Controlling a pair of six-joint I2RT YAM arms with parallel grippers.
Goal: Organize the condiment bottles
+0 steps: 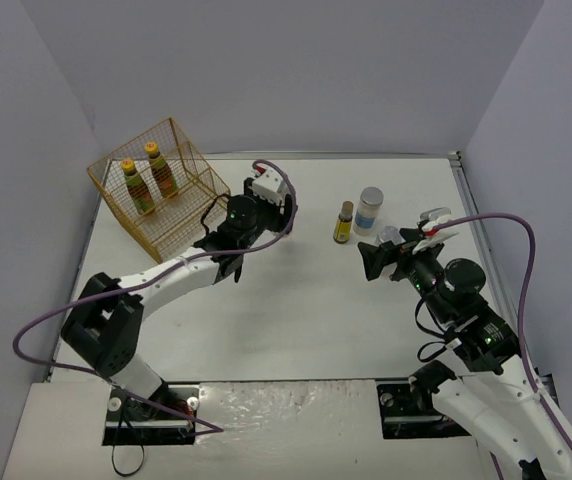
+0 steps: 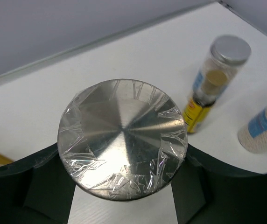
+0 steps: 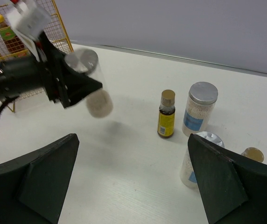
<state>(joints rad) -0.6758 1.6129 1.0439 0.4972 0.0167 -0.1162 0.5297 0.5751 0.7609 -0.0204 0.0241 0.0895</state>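
Note:
My left gripper (image 1: pixel 276 215) is shut on a squat jar with a taped silver lid (image 2: pixel 122 137) and holds it tilted above the table; the jar also shows in the right wrist view (image 3: pixel 90 84). Two slim dark bottles (image 1: pixel 138 186) with yellow caps stand in the wire basket (image 1: pixel 181 235). A small dark bottle (image 1: pixel 343 222) and a white jar (image 1: pixel 370 210) stand together at the back right. Another jar (image 3: pixel 196 158) stands by my right gripper's right finger. My right gripper (image 1: pixel 374 262) is open and empty. A tan bottle cap (image 3: pixel 252 155) shows beside that jar.
The yellow wire basket stands at the back left, its open side facing the table's middle. Grey walls close the table on three sides. Cables loop from both arms over the table.

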